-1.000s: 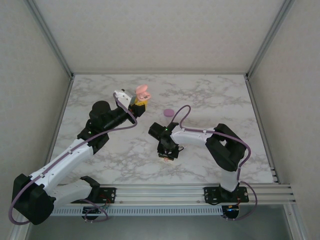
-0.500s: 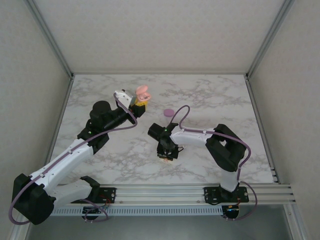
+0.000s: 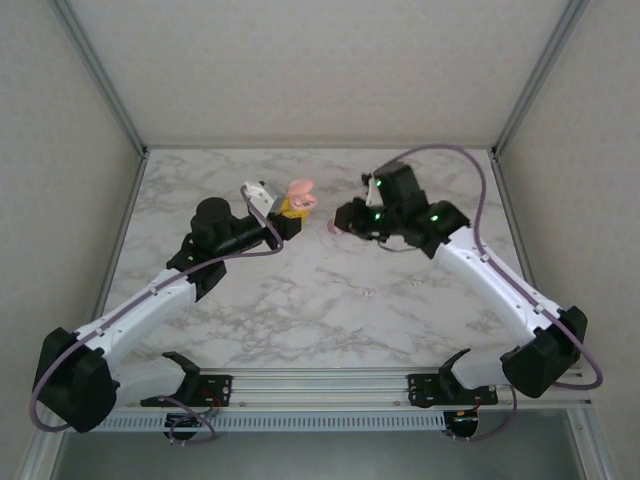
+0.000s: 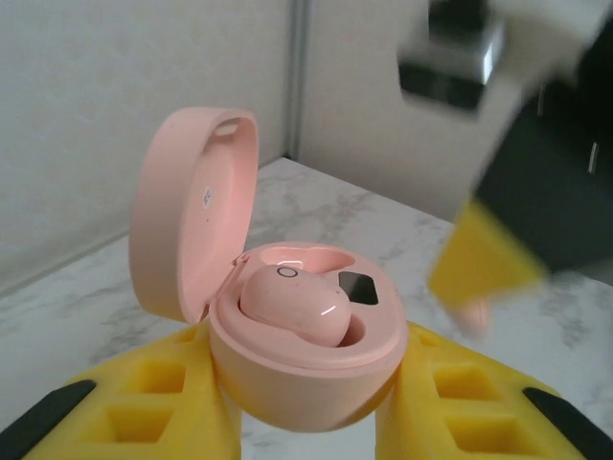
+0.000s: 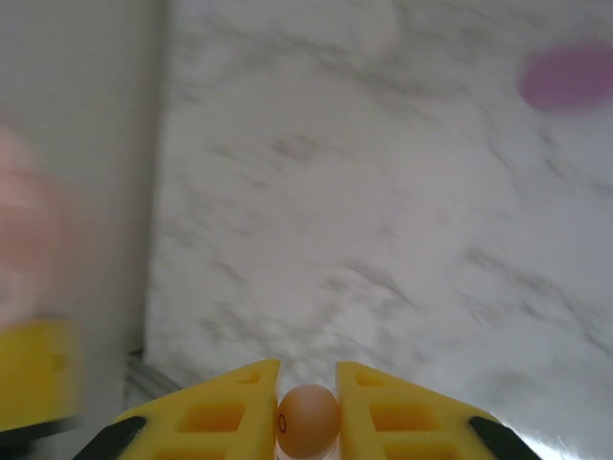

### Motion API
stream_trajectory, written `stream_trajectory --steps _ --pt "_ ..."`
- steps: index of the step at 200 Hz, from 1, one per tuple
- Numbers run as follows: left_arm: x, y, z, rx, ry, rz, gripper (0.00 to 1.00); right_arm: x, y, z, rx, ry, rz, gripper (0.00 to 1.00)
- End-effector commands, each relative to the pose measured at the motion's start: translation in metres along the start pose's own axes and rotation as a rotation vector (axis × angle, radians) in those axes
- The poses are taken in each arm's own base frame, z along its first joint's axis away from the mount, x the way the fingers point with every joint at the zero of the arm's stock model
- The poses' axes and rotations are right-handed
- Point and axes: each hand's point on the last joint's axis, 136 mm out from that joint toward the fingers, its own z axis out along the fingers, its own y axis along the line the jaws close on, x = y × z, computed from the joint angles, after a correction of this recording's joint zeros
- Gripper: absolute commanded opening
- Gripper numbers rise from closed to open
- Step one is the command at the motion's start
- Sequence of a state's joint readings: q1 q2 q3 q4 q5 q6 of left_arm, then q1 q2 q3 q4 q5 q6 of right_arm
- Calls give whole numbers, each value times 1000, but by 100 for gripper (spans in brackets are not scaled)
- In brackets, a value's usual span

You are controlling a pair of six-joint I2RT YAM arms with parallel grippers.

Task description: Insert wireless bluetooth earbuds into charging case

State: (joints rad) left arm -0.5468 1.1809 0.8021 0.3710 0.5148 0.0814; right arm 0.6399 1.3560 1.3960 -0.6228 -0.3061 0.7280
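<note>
The right gripper [image 3: 342, 222], pinched tight on a pink-orange earbud [image 5: 308, 420], has swung up off the table to just beside the open charging case [image 4: 306, 369]; the left gripper [image 3: 287, 212] clamps that case, with a seated earbud [image 4: 292, 305] already inside; insertion looks next.

Surface: a table [image 3: 300, 310] topped in white marble with grey veining is seen, laid flat.
Surround: the table is closed in on the left, far and right sides by pale panels [image 3: 60, 150].
Near edge: a metal rail [image 3: 330, 385] is fixed along it.
Lying on it: a small purple rounded piece [image 5: 570, 77] is seen flat on the marble; it is blurred in the right wrist view, and its kind cannot be told.
</note>
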Motion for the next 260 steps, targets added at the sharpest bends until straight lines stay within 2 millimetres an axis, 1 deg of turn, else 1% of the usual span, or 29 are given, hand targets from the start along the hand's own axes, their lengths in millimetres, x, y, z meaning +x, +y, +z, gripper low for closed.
stream_trajectory --steps 1,26,52,88,132,165,217,260 --pt "-27 -25 4 169 -68 33 25 -6 46 -20 -209 38 -181 20" --pt "-30 -34 7 235 -55 40 25 -14 74 -33 -350 41 -245 20" --pt "-34 -42 7 285 -41 44 24 -15 84 -36 -399 66 -293 19" --pt "-41 -51 3 329 -29 43 24 -21 83 -41 -406 50 -306 19" --pt "-40 -58 1 354 -14 48 24 -24 88 -48 -434 27 -311 19" --pt "-46 -61 -1 368 -24 52 24 -20 75 -45 -379 36 -314 19" --pt "-50 -62 -1 371 -33 46 24 -21 66 -47 -354 13 -325 19" --pt "-56 -63 -1 386 -53 30 24 -24 62 -44 -345 -16 -324 19"
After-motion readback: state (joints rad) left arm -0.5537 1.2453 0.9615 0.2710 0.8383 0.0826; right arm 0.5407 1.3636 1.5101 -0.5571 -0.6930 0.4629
